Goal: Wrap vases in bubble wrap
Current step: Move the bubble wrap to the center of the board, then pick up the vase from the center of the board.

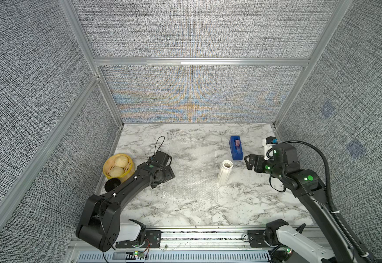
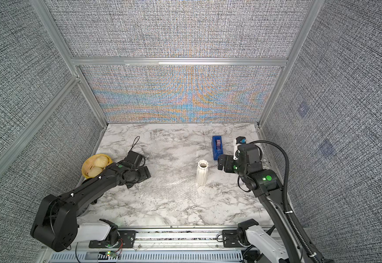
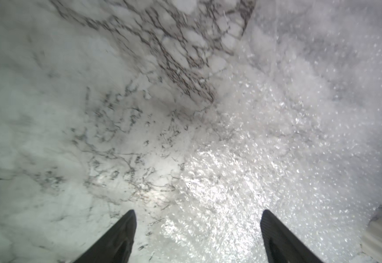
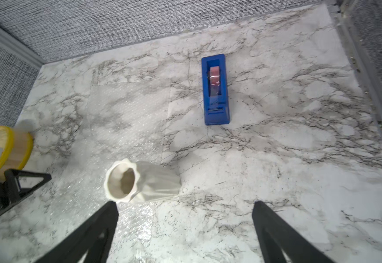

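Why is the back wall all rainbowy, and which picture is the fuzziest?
In both top views the woven back wall shows rainbow ripples, likely a camera effect, not paint; the left wrist view is fuzziest, its marble tabletop smeared and the bubble wrap glaring white; the right wrist view is sharper, the tape dispenser crisp.

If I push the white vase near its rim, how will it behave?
The vase stands upright, tall on a narrow base, so it will likely tip rather than slide. Once down, its round ribbed body may roll across the bubble wrap. It looks like ceramic: probably rigid, brittle and somewhat slick.
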